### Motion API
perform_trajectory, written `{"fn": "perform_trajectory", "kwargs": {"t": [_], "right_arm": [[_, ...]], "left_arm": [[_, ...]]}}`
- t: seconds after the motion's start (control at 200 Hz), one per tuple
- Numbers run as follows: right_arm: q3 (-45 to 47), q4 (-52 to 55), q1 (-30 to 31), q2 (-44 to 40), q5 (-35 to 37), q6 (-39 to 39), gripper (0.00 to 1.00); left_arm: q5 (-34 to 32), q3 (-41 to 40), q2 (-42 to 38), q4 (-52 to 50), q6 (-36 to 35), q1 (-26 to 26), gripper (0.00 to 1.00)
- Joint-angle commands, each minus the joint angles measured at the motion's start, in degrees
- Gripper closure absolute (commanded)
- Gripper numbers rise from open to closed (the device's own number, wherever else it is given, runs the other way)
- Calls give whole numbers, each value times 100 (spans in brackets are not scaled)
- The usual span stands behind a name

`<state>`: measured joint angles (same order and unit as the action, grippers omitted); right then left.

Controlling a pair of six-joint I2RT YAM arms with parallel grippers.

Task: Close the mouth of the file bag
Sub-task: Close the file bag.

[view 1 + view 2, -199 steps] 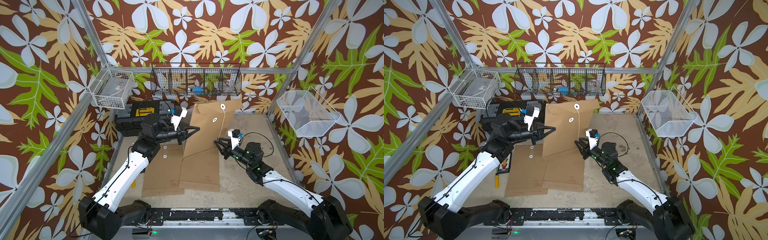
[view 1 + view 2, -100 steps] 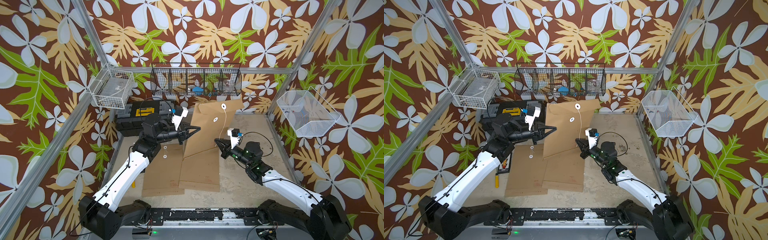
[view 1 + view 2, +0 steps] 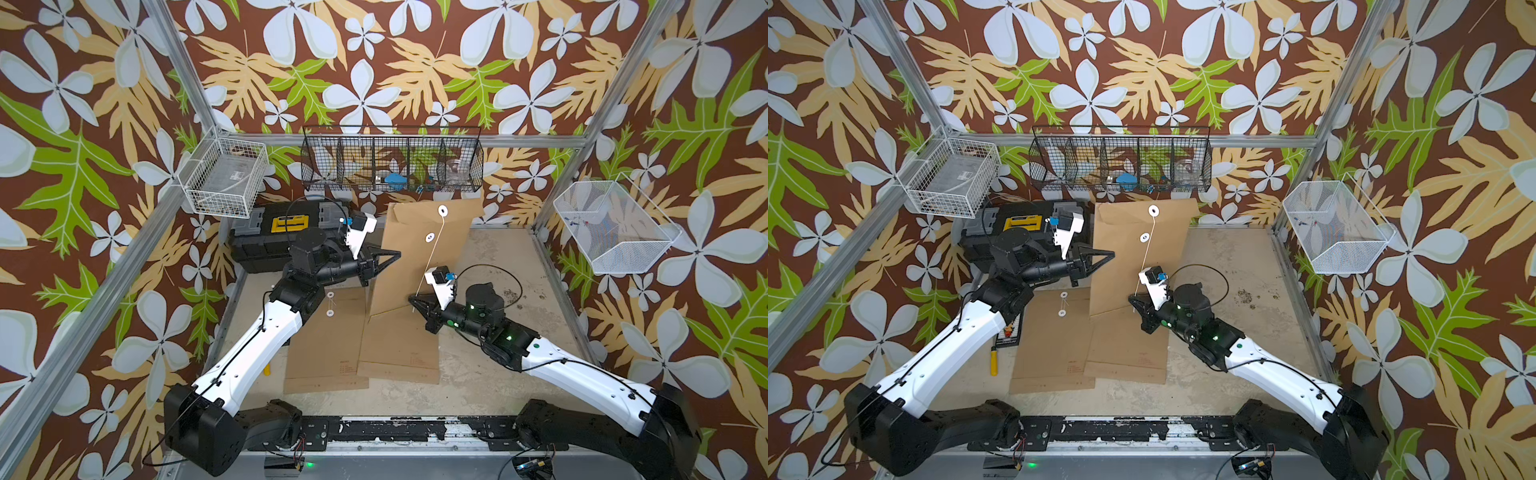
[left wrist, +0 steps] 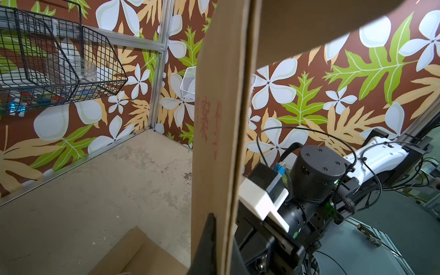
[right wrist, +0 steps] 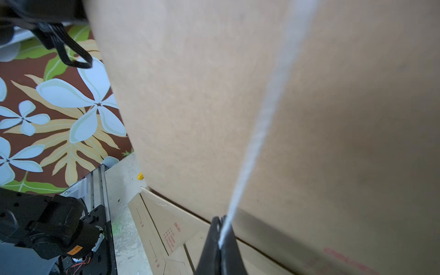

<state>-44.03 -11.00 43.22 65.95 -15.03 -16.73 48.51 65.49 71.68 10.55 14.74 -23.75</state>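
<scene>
- The file bag [image 3: 419, 257] is held up on edge mid-table, its mouth end towards the back wall. More brown envelopes [image 3: 326, 345] lie flat beside and below it on the table [image 3: 498, 365].
- The bag's left edge is clamped by the left gripper [image 3: 397, 253], jaws pressed together on the paper. In the left wrist view one finger [image 4: 209, 240] is seen flat against that edge.
- The free end of the white string [image 3: 434, 255] is pinched in the right gripper [image 3: 415, 305], jaws closed tight on it. The right wrist view shows the string [image 5: 262, 123] drawn straight up from the tips.
- The string is stretched from the upper disc [image 3: 443, 211] past the lower disc [image 3: 429, 237]. No turn round the lower disc can be seen yet, so the winding is judged to be the step in hand.
- Tension should be kept on throughout; a slack string would likely slip off the disc's rim.
- The string end should be carried close to the paper and tucked under the rim of the lower disc, then circled round it.
- The bag should be held steady by the left clamp, so that the disc is not dragged along with the pull.
- The swing should be kept clear of the flat envelopes below.
</scene>
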Motion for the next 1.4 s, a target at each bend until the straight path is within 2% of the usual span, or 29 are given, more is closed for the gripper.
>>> {"fn": "perform_trajectory", "kwargs": {"t": [0.0, 0.35, 0.726, 0.971, 1.251, 1.396], "right_arm": [[-135, 324, 60, 172, -66, -209, 100], [-847, 776, 425, 661, -273, -374, 100], [-894, 785, 425, 915, -494, -461, 100], [-791, 773, -14, 941, -849, -464, 100], [-795, 1037, -587, 788, -983, -156, 100], [-846, 1325, -823, 566, -1079, 88, 100]], "left_arm": [[97, 33, -38, 245, 74, 2, 100], [191, 109, -48, 156, 68, 2, 100], [512, 210, -114, 258, 229, 1, 100], [759, 158, -198, 282, 292, 0, 100], [845, 52, -270, 323, 391, 6, 100], [812, 23, -251, 278, 573, 170, 100]]}}
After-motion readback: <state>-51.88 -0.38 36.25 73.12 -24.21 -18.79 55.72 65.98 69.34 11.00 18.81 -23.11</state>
